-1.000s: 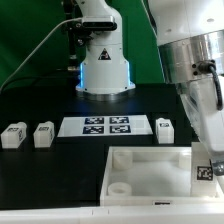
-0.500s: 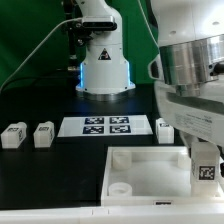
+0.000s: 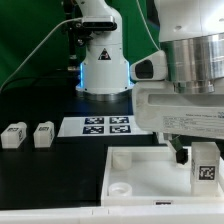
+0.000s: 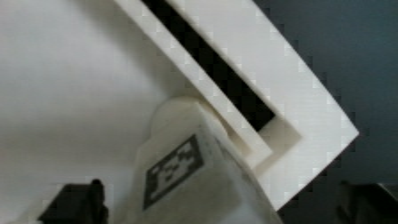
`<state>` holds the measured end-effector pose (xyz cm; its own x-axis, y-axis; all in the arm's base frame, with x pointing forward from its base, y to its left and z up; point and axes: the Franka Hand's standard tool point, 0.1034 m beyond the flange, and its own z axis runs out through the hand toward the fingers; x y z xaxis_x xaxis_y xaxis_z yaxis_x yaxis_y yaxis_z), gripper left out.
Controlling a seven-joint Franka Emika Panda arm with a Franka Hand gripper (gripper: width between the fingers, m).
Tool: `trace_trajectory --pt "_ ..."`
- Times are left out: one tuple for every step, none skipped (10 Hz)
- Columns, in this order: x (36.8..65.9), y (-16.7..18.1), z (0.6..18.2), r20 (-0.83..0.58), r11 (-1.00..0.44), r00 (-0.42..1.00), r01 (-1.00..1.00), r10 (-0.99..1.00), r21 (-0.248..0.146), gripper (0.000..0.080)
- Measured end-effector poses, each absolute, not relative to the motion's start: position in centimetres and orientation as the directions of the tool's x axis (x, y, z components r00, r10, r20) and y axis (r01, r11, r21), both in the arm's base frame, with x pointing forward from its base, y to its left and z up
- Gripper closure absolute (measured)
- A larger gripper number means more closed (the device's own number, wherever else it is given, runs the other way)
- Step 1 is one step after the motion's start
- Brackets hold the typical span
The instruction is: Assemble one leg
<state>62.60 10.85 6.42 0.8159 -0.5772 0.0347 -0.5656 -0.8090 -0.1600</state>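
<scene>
A white leg with a square tag stands upright at the near corner of the large white tray-like piece, at the exterior view's right. My gripper is over it. One dark finger hangs beside the leg with a gap, and the other is beyond the picture's edge. In the wrist view the leg sits between my gripper's fingers without touching either dark finger, on the white piece. The jaws are open.
Two more white legs lie on the black table at the exterior view's left. The marker board lies behind the tray-like piece. The arm's base stands at the back. My hand hides the area right of the marker board.
My hand has swung toward the exterior view's left and now covers the leg that lay right of the marker board. The leg at the corner has stayed in place.
</scene>
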Motion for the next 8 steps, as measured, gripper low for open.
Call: trace_trajectory --pt "62.98 10.77 6.56 0.079 -0.895 0.895 -0.429 -0.44 -0.126 0.0151" --pt "63.15 11.06 6.67 0.105 -0.921 0.917 -0.375 -0.386 -0.109 0.0151" --pt "63.14 11.08 6.65 0.104 -0.917 0.914 -0.382 -0.393 -0.112 0.0151" --pt "63.14 11.03 6.64 0.104 -0.915 0.911 -0.388 -0.399 -0.112 0.029" --pt "63.13 11.07 6.64 0.098 -0.894 0.891 -0.432 -0.443 -0.117 0.0429" --pt "63.1 11.13 6.61 0.081 -0.837 0.836 -0.531 -0.543 -0.13 0.0507" --pt "63.08 11.14 6.56 0.064 -0.771 0.771 -0.621 -0.633 -0.141 0.0507" --pt "63.05 11.06 6.53 0.052 -0.718 0.719 -0.681 -0.693 -0.145 0.0506"
